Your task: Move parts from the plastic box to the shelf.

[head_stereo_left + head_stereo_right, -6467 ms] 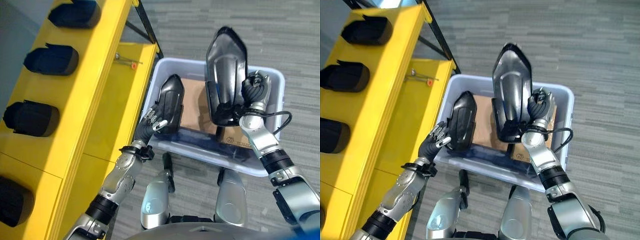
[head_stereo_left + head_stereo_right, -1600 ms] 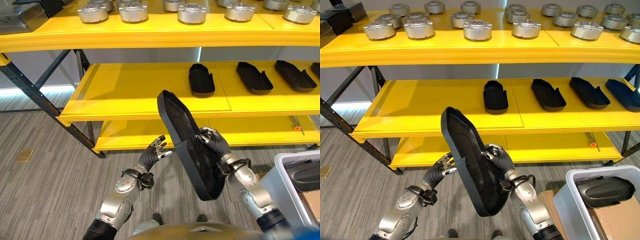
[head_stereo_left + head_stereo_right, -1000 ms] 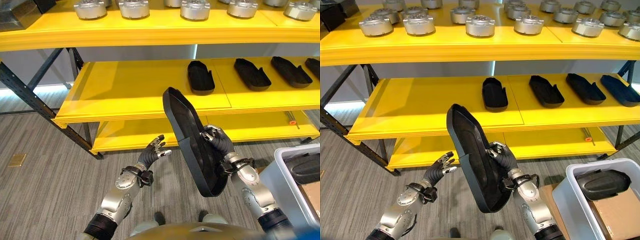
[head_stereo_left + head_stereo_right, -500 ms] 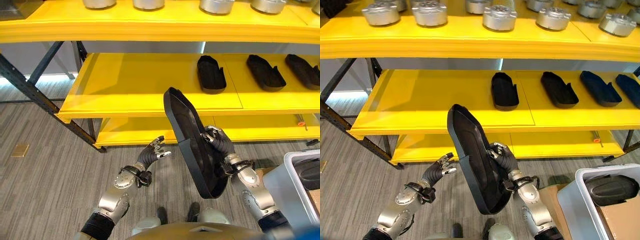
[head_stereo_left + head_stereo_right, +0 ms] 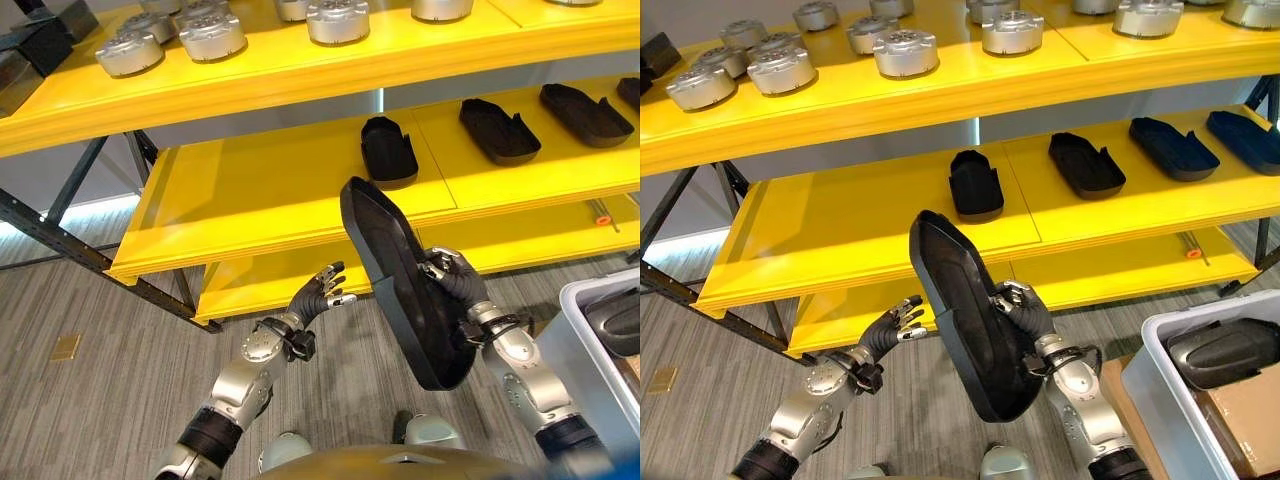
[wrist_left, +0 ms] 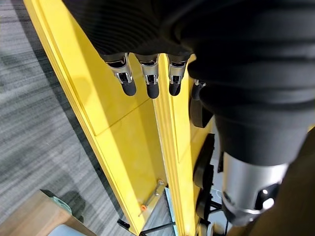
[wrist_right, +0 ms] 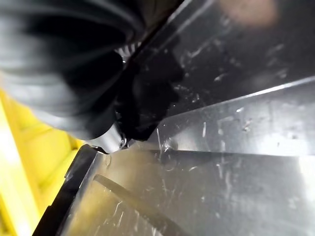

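Left eye view: the right hand (image 5: 452,283) has its fingers curled round the edge of a long black part (image 5: 400,280), holding it up on edge, tilted, in front of the yellow shelf (image 5: 260,190). The left hand (image 5: 318,298) is raised just beside the part, apart from it, with fingers relaxed and spread and nothing in them. On the middle level of the shelf lie other black parts (image 5: 388,152), well apart from one another. At the lower right stands the plastic box (image 5: 1162,390), with one more black piece (image 5: 1222,352) lying in it.
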Controlling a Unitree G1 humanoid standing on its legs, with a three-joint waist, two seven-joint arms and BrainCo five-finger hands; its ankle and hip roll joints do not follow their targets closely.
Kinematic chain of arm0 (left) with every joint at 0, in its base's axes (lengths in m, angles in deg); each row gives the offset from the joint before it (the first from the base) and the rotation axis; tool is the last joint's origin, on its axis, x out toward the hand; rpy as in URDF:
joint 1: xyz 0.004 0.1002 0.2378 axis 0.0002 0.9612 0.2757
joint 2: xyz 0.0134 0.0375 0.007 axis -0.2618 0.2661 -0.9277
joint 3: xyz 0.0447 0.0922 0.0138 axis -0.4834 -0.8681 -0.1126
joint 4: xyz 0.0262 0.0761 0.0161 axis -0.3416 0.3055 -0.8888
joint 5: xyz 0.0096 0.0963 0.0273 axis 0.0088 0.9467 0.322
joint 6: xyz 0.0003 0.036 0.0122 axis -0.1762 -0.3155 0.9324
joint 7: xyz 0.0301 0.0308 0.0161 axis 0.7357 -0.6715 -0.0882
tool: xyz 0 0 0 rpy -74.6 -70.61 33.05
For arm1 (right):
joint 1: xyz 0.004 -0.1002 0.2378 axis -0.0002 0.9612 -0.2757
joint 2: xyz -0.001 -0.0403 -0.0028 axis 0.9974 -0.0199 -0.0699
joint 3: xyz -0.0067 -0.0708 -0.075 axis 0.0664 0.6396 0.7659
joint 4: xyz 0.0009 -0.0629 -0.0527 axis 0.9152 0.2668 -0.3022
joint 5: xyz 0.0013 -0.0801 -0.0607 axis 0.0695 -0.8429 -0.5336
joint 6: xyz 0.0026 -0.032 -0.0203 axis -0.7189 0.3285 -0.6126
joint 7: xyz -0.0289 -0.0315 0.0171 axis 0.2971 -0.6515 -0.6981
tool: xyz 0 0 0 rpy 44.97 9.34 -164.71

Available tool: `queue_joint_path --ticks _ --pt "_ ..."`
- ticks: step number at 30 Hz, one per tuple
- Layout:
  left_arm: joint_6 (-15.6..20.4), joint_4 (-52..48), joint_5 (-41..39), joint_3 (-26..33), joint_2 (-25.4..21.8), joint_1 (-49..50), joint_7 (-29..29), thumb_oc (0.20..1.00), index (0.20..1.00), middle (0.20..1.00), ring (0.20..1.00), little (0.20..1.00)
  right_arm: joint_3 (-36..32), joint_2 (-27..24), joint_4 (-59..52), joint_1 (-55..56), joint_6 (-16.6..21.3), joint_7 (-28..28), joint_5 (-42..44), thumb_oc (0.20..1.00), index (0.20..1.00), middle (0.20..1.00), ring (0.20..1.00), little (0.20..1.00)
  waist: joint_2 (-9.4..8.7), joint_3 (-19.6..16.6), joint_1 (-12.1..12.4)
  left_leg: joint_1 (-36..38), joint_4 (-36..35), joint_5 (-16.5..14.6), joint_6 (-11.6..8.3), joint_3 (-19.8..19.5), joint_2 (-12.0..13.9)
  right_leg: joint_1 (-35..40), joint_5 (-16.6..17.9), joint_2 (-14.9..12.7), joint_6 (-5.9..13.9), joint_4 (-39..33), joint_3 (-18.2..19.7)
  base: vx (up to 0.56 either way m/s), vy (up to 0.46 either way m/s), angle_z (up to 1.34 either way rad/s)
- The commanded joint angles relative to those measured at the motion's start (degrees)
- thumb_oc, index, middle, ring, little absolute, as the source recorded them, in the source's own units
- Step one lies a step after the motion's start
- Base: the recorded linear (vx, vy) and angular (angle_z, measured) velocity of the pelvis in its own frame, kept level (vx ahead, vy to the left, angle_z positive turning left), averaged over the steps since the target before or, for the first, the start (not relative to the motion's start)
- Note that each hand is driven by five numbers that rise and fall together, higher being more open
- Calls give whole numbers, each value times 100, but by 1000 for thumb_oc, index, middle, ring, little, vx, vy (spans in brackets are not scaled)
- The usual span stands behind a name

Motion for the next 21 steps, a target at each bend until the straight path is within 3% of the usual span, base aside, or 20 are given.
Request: queue_joint_path --ticks 1,3,9,10,12,13,17,18,19,20,21 --pt "333 -439 -158 161 -77 189 131 1000 1000 1000 1000 1000 58 181 -309 -346 266 -320 322 200 200 200 200 200 -81 -77 244 294 -70 527 268 -14 -442 161 -72 -467 406 348 748 273 709 -63" --pt "392 -242 -58 79 -93 17 53 1000 1000 1000 1000 1000 87 280 -212 -345 241 -409 338 200 200 200 200 200 -63 -103 218 380 129 -193 481 168 -837 161 -1 -714 525 445 740 301 773 -34" --pt "459 -90 152 50 -191 -184 -103 1000 1000 1000 1000 1000 276 450 -228 -470 182 -346 77 200 200 200 200 200 -143 -21 404 357 78 -466 681 107 -1218 95 466 -1116 861 258 595 81 402 20" --pt "409 -148 221 170 -248 -131 20 1000 1000 1000 1000 1000 242 474 -320 -481 141 -281 14 200 200 200 200 200 -199 13 525 376 120 -598 805 160 -1387 106 665 -1327 897 250 409 75 493 12" --pt "426 -158 246 234 -291 -72 135 1000 1000 1000 1000 1000 198 498 -347 -471 138 -246 5 200 200 200 200 200 -232 33 609 365 166 -681 887 258 -1483 106 762 -1432 902 293 238 77 436 -3" --pt "387 -207 275 271 -288 -23 188 1000 1000 1000 1000 1000 176 539 -369 -454 130 -233 -20 200 200 200 200 200 -272 66 681 436 223 -882 945 342 -1605 124 875 -1546 993 411 40 79 409 -12" --pt "338 -427 400 317 -297 145 266 1000 1000 1000 1000 1000 174 668 -344 -502 152 -209 -54 200 200 200 200 200 -337 177 923 590 257 -1140 1099 861 -1811 -52 1506 -1895 1169 694 -846 16 290 -58" --pt "302 -518 417 334 -329 162 295 1000 1000 1000 1000 1000 155 665 -316 -526 185 -233 -60 200 200 200 200 200 -337 206 923 636 204 -1183 1141 928 -1863 -159 1449 -1794 1164 723 -923 18 231 -101" --pt "282 -555 371 303 -358 133 262 1000 1000 1000 1000 1000 136 631 -349 -508 147 -236 -75 200 200 200 200 200 -357 213 820 643 170 -1193 1153 850 -1905 -245 1254 -1448 1113 530 -731 95 195 -66" --pt "194 -557 248 235 -357 66 203 1000 1000 1000 1000 1000 127 600 -420 -464 84 -221 -163 200 200 200 200 200 -419 226 661 713 80 -1218 1165 741 -2013 -455 1292 -1144 1141 258 -460 125 101 -21" --pt "178 -557 241 217 -362 52 177 1000 1000 1000 1000 1000 123 597 -416 -461 75 -227 -178 200 200 200 200 200 -441 232 635 750 42 -1231 1160 757 -2046 -501 1373 -1111 1176 139 -466 167 59 37"
